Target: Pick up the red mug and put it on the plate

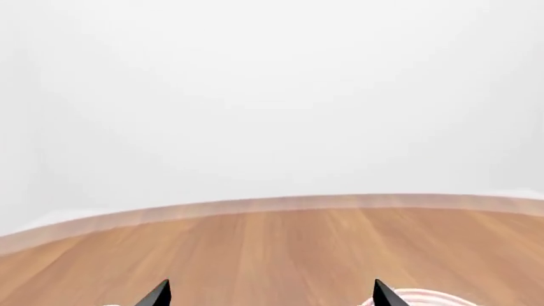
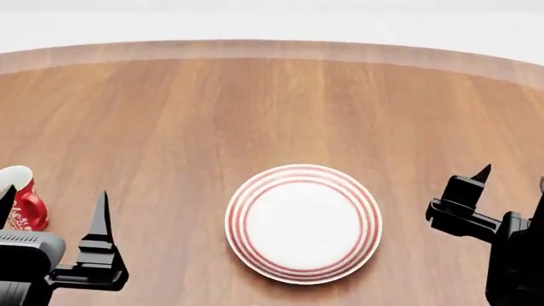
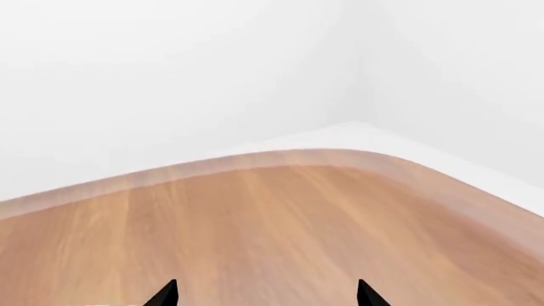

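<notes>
Both grippers are sitting spread open and empty at the head view's lower corners: left gripper (image 2: 53, 207), right gripper (image 2: 510, 191). Between them, lower center, the plate (image 2: 304, 223) is lying on the worktop (image 2: 255, 108). At the left edge, the red mug (image 2: 20, 205) is standing upright.

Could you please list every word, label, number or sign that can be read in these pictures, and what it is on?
There are none to read.
The red mug carries only a white pattern, no lettering.
The plate has plain red rings.
The table and both grippers bear no markings.
</notes>
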